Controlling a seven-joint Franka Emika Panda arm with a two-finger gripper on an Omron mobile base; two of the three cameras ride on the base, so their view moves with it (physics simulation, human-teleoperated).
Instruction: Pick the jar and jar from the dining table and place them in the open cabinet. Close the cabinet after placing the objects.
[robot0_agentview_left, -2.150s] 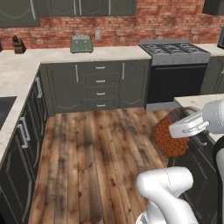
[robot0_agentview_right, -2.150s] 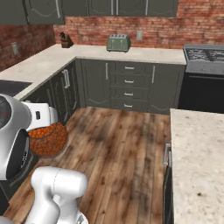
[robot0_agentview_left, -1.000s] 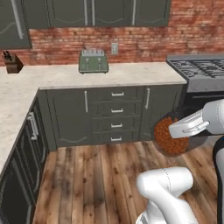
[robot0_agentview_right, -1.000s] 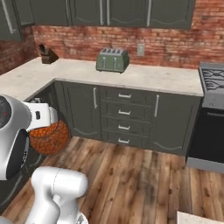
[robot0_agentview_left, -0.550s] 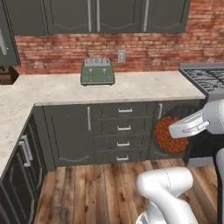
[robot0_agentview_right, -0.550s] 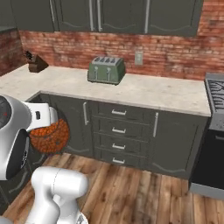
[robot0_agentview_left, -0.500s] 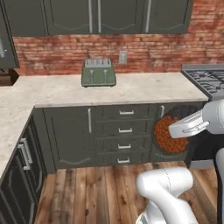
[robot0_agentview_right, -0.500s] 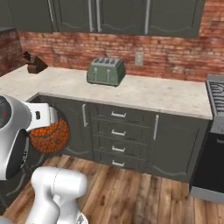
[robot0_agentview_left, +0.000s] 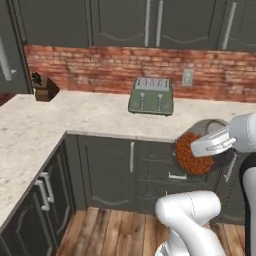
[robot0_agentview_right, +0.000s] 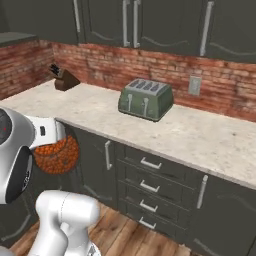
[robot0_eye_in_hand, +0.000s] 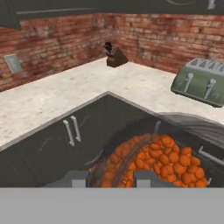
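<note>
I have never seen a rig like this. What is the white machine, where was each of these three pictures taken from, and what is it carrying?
It is a white robot arm on a driving base in a rendered kitchen. Two pictures come from cameras on the base, behind the arm to its left and right; the third looks along its hand. Its pincer is shut on a clear glass jar of orange-red granules, carried in the air. Ahead, a beige speckled stone counter bears a green metal toaster and a dark wooden knife block, below dark grey wall cabinets.

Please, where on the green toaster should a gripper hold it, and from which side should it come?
Best across the toaster's narrow width, coming from above: it stands upright on the counter with its slotted top free. The brick wall behind hinders a rear approach, and its long side is likely too wide.
</note>
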